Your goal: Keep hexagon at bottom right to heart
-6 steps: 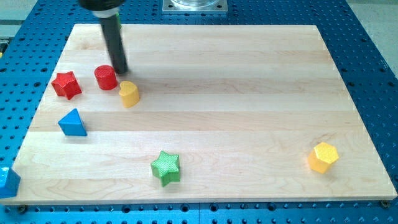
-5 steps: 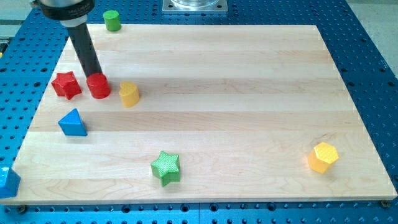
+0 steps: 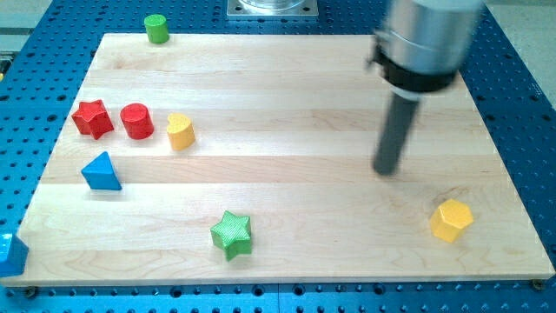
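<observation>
The yellow hexagon [image 3: 452,219] lies near the board's bottom right. The yellow heart [image 3: 180,131] lies at the left, next to the red cylinder [image 3: 136,121]. My tip [image 3: 386,170] is moving low over the board at the right, up and to the left of the hexagon, with a gap between them. It is far to the right of the heart.
A red star [image 3: 92,118] lies left of the red cylinder. A blue triangle [image 3: 102,171] lies below them. A green star [image 3: 232,234] is near the bottom edge. A green cylinder [image 3: 156,28] sits at the top left edge. A blue block [image 3: 10,253] is off the bottom left corner.
My tip has moved from beside the red cylinder at the left across the board to the right, near the hexagon. The red cylinder shifted a little left toward the red star.
</observation>
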### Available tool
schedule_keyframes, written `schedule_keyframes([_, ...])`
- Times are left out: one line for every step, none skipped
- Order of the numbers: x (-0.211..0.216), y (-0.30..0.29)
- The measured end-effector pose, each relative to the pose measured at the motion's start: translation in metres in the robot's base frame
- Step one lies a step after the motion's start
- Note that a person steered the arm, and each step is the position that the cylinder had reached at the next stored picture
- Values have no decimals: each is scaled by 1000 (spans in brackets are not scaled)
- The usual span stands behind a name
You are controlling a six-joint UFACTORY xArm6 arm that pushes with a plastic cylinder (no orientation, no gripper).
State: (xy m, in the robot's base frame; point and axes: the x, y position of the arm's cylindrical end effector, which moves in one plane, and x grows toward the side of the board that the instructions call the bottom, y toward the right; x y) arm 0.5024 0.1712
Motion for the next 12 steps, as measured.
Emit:
schedule_keyframes([4,102])
schedule_keyframes([83,94])
schedule_keyframes([58,54])
schedule_keyframes([-9,12])
schedule_keyframes([-54,-18])
schedule_keyframes([-9,24])
schedule_keyframes([50,61])
schedule_keyframes([113,17])
schedule_keyframes([60,-14])
schedule_keyframes([12,2])
schedule_keyframes([42,24])
schedule_keyframes([10,66])
